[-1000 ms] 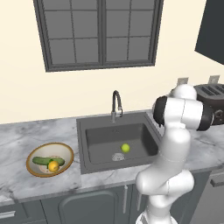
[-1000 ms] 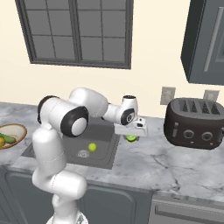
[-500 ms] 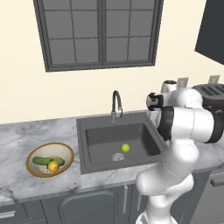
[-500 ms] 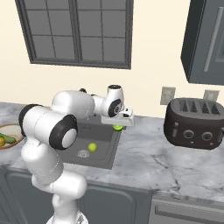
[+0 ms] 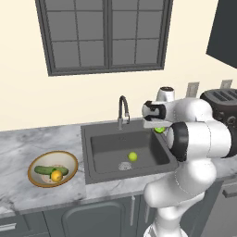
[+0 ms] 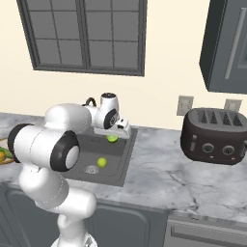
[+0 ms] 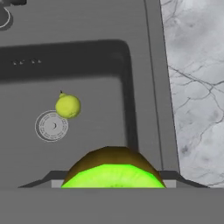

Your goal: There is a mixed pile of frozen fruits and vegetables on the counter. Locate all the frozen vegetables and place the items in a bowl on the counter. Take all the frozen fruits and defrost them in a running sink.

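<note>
My gripper [image 5: 159, 128] is shut on a brown-skinned, bright green kiwi-like fruit [image 5: 160, 130] and holds it in the air over the right rim of the sink [image 5: 106, 147]. In the hand view that green fruit [image 7: 113, 174] sits at the bottom, above the sink's right wall. A yellow-green fruit [image 5: 133, 157] lies on the basin floor beside the round drain [image 7: 51, 126]. The bowl [image 5: 35, 162] rests on the counter [image 5: 28, 143] left of the sink, with the long dark green cucumber [image 5: 45, 170] and the yellow-orange round item [image 5: 56, 176] in it.
A tall curved dark faucet [image 5: 122, 109] rises behind the basin. A dark toaster [image 6: 214, 136] stands on the marble to the right, below wall outlets. A window is above the sink and a dark cabinet [image 6: 226, 46] hangs at the upper right.
The arm has swung left from the counter near the toaster to the sink's right rim, carrying the green fruit. The yellow-green fruit and the bowl have stayed put.
</note>
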